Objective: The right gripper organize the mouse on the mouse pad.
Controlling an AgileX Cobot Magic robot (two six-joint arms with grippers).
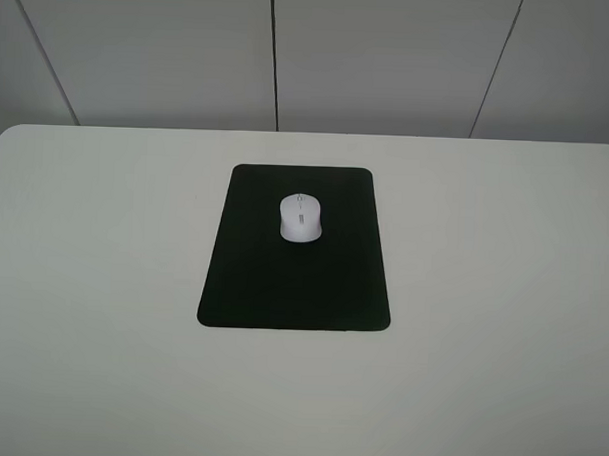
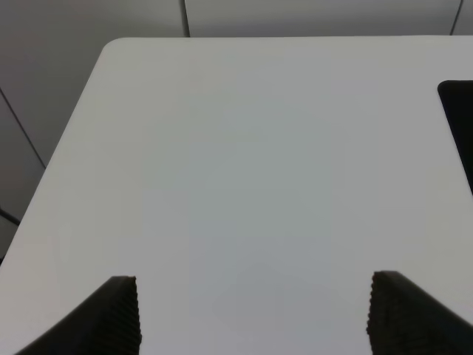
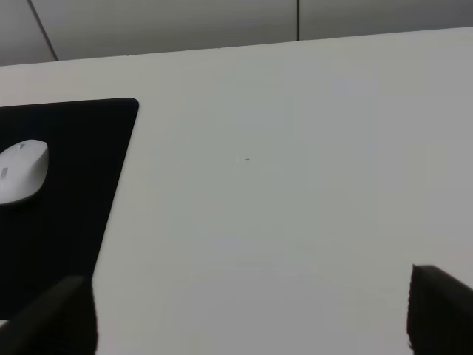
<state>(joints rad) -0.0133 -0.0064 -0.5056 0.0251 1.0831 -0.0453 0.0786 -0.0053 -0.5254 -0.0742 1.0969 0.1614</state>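
The white mouse (image 1: 301,218) lies on the far half of the black mouse pad (image 1: 294,288), which sits in the middle of the white table. Neither arm shows in the exterior high view. In the right wrist view the right gripper (image 3: 251,325) is open and empty, its two dark fingertips (image 3: 55,318) wide apart over bare table beside the pad (image 3: 59,192), with the mouse (image 3: 21,171) at the frame's edge. In the left wrist view the left gripper (image 2: 255,318) is open and empty over bare table, and only a corner of the pad (image 2: 460,118) shows.
The white table (image 1: 502,295) has rounded far corners and ends at a grey panelled wall (image 1: 390,61). Bare tabletop lies on both sides of the pad.
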